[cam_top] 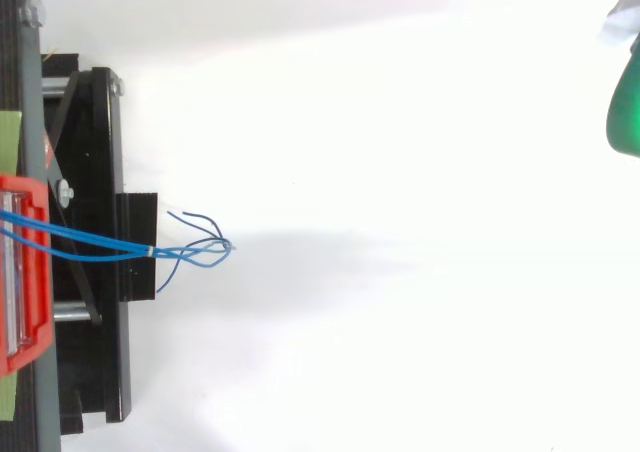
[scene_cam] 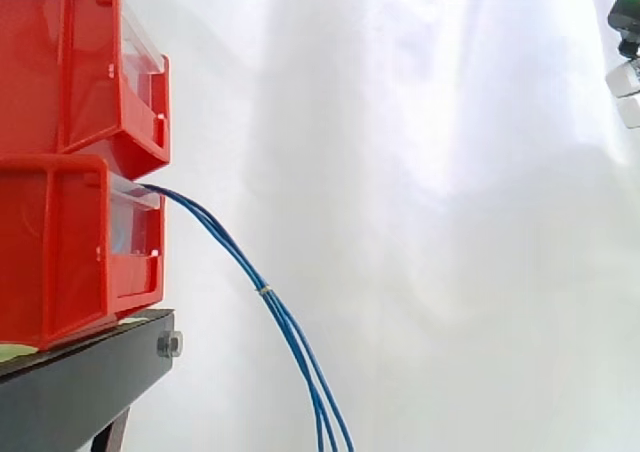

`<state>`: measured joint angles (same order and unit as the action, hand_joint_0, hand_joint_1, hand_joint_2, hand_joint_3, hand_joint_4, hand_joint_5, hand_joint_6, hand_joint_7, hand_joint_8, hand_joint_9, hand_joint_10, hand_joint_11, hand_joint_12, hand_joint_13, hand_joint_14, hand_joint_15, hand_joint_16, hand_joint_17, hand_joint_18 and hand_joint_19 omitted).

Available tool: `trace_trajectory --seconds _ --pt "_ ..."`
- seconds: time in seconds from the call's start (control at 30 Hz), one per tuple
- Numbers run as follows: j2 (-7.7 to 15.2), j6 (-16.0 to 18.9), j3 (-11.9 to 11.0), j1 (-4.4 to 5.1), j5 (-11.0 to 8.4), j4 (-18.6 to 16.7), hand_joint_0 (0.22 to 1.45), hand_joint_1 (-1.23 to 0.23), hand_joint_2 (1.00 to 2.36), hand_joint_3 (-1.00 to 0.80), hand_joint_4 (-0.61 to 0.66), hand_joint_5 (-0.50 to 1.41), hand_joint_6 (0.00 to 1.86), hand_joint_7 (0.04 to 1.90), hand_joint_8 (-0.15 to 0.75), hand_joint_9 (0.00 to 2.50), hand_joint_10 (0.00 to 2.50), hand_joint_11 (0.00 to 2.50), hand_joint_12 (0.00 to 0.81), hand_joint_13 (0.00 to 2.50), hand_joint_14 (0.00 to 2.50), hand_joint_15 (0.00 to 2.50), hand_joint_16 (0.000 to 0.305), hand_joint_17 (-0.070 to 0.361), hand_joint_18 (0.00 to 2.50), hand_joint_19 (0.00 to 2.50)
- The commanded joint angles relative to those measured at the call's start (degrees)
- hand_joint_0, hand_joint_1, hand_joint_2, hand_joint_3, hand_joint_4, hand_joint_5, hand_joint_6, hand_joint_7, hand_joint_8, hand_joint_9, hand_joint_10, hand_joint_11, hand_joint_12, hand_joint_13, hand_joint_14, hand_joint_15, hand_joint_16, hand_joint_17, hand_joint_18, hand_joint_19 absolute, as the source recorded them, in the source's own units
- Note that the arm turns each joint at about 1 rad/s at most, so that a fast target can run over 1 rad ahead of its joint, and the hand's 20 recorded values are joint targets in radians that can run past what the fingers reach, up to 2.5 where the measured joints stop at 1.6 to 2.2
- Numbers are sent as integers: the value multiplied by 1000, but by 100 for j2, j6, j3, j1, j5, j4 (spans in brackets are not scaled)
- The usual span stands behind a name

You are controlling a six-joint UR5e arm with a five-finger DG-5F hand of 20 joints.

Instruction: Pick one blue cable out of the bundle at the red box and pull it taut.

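A bundle of thin blue cables [scene_cam: 235, 257] leaves the front of the lower red bin [scene_cam: 60, 252] and hangs down to the right, out past the bottom edge. A small pale tie [scene_cam: 265, 290] binds the strands partway down. In the top view the bundle [cam_top: 90, 247] runs right from the red bin [cam_top: 20, 272], and its loose ends fan out past the tie [cam_top: 152, 251]. My hand [scene_cam: 625, 77] sits at the far upper right, well away from the cables and touching nothing. From above it appears as a green glow [cam_top: 625, 107] at the right edge.
A second red bin [scene_cam: 70, 62] is stacked on the lower one. Both rest on a black stand [scene_cam: 80, 382] with a bolt at its front. A white curtain fills the space between the bins and my hand.
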<state>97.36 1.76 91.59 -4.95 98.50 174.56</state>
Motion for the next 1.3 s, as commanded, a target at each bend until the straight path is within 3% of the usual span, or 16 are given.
trace_trajectory --seconds 0.0,0.23,0.3,0.33,0.47,0.57,0.67,0.83,0.9,0.93,0.97,1.0,1.1,1.27 --pt "2 0 -1 -6 -6 8 496 -793 1000 -500 179 -231 501 677 234 87 1 0 340 25 4 116 56 125 0 133" --pt "2 0 -1 2 -15 26 504 -853 1000 -500 166 -233 501 678 224 80 1 0 338 28 4 117 55 124 0 123" --pt "2 -27 -1 2 -112 17 505 -850 1000 -500 132 -231 501 677 226 89 0 0 338 32 4 115 55 125 0 125" --pt "2 -132 8 20 -279 17 505 -848 1000 -500 129 -231 501 672 226 90 0 0 338 32 4 111 56 125 0 132" --pt "2 -326 8 90 -490 -18 505 -841 1000 -500 117 -232 501 671 225 93 1 0 338 35 4 116 55 125 0 133" --pt "63 -484 8 134 -525 -36 506 -827 1000 -500 117 -231 501 672 225 94 0 0 337 39 4 116 55 124 0 138" --pt "283 -721 8 204 -525 -80 505 -810 1000 -500 119 -231 501 672 227 100 1 0 336 46 4 118 55 123 0 144" --pt "415 -712 -1 266 -525 -273 502 -793 1000 -500 128 -230 501 669 231 110 0 0 338 57 4 122 54 122 0 148" --pt "582 -704 -1 328 -534 -440 499 -789 1000 -500 135 -228 501 671 233 113 0 0 339 59 4 123 55 123 0 160" --pt "810 -695 8 371 -525 -607 499 -783 1000 -500 135 -228 501 671 233 115 1 0 339 61 4 123 55 123 0 160" --pt "810 -695 8 371 -525 -607 499 -785 1000 -500 136 -228 501 671 235 120 0 0 340 64 4 128 55 123 0 165" --pt "1092 -677 8 407 -525 -818 500 -780 1000 -500 139 -228 501 669 235 121 0 0 340 66 4 128 54 122 0 169" --pt "1364 -677 -1 495 -542 -1161 501 -781 1000 -500 145 -227 501 673 236 124 1 0 340 71 4 126 54 122 0 176" --pt "1514 -624 8 547 -577 -1565 507 -807 1000 -500 166 -216 501 646 245 191 1 0 343 149 2 88 54 122 45 117"
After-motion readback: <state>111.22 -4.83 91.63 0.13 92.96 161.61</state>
